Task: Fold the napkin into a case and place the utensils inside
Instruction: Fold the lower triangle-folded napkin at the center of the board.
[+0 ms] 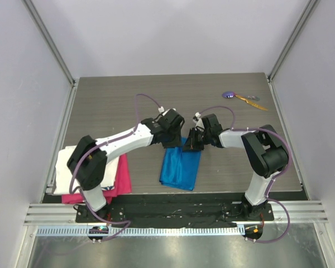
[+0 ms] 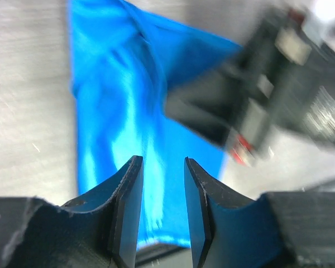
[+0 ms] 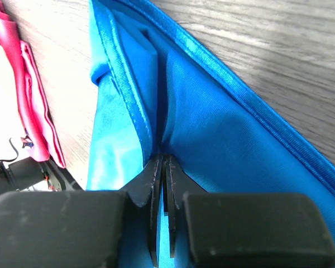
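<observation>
We see right gripper (image 3: 163,161) pinching napkin (image 3: 212,123) layer at its tips, likely keeping fold in shape; left gripper (image 2: 162,167) spread, napkin just beyond, gripping nothing

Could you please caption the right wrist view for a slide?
Right gripper pinching a fold of the blue napkin, pink cloth to one side.

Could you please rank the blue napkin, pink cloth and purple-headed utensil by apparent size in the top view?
1. Blue napkin, largest showing.
2. Pink cloth, though the white cloth and left arm hide part of it.
3. Purple-headed utensil, clearly smallest.
</observation>
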Robot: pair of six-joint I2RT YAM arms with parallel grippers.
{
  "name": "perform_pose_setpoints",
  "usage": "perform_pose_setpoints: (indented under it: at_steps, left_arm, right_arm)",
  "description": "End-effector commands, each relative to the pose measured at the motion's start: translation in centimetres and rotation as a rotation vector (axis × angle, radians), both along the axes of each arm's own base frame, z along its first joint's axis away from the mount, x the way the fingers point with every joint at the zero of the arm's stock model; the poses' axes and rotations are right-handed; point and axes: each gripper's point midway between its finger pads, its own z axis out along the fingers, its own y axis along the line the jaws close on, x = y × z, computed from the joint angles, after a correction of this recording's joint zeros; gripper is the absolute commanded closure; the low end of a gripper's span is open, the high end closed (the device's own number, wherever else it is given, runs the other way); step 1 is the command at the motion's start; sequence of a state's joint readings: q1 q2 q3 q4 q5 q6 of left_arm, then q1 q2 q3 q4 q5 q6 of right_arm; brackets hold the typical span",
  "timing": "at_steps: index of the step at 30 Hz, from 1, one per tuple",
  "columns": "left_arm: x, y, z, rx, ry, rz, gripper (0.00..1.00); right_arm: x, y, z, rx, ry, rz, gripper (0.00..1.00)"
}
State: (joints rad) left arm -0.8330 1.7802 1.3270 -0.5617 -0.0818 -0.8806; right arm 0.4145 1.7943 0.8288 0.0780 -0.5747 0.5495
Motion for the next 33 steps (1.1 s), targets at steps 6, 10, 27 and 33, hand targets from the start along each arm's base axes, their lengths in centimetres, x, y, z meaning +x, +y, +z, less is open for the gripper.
perform_pose_setpoints:
  at_steps: [6,10,27,33]
  left_arm:
    - [-9.9,-0.3,0.0,0.243,-0.071,-0.221,0.59]
    - [-11.6,0.2,-0.1,0.3,-0.096,-0.246,0.62]
    - [-11.7,0.8,-3.1,0.382,-0.083,-0.273,0.67]
    - [-12.0,1.4,-4.3,0.4,-0.059,-0.261,0.67]
  right_arm:
    - [1.4,-2.1,1.3,-0.152,-0.006,-0.048,0.85]
    - [1.8,-3.0,3.1,-0.202,-0.024,-0.083,0.81]
    - [-6.3,-1.8,4.1,-0.052,0.042,-0.076,0.91]
    - [-8.2,-0.2,3.3,-0.044,0.053,-0.043,0.93]
